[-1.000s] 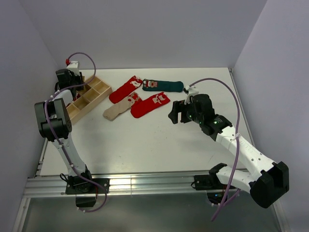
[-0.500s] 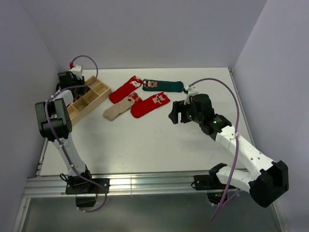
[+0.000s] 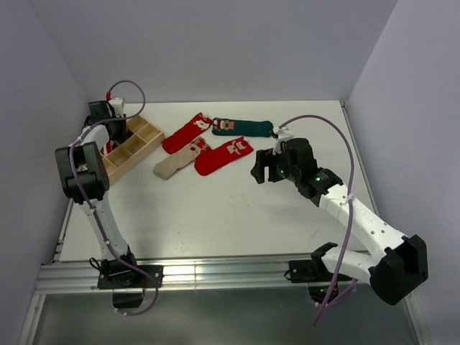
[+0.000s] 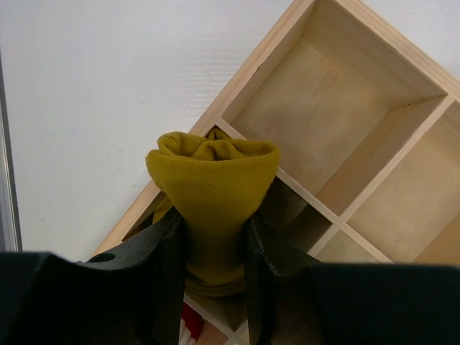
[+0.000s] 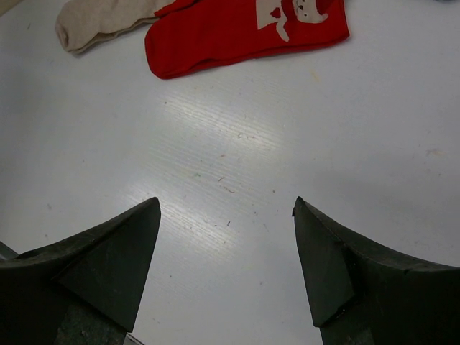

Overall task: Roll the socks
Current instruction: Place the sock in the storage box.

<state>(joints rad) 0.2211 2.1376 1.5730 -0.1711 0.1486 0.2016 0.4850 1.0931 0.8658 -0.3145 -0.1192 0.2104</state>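
My left gripper [image 3: 115, 121] hangs over the far-left end of the wooden box [image 3: 141, 148]. In the left wrist view it [image 4: 213, 224] is shut on a rolled mustard yellow sock [image 4: 213, 183], held over a corner compartment of the box [image 4: 316, 203]. A bit of red-and-white fabric [image 4: 188, 334] shows in the compartment below. Flat on the table lie a red sock [image 3: 185, 133], a dark green sock [image 3: 244, 127], a beige sock [image 3: 175, 162] and a second red sock [image 3: 223, 156]. My right gripper [image 3: 261, 171] is open and empty, right of that red sock [image 5: 237, 32]; its jaws [image 5: 226, 208] stand wide over bare table.
The box has several compartments, the far ones bare wood [image 4: 338, 108]. It lies slantwise at the table's left edge, close to the left wall [image 3: 36, 86]. The beige sock's toe [image 5: 93, 21] shows at the top left of the right wrist view.
My left gripper has moved lower over the box's end, still holding the yellow sock. The right arm has barely moved.
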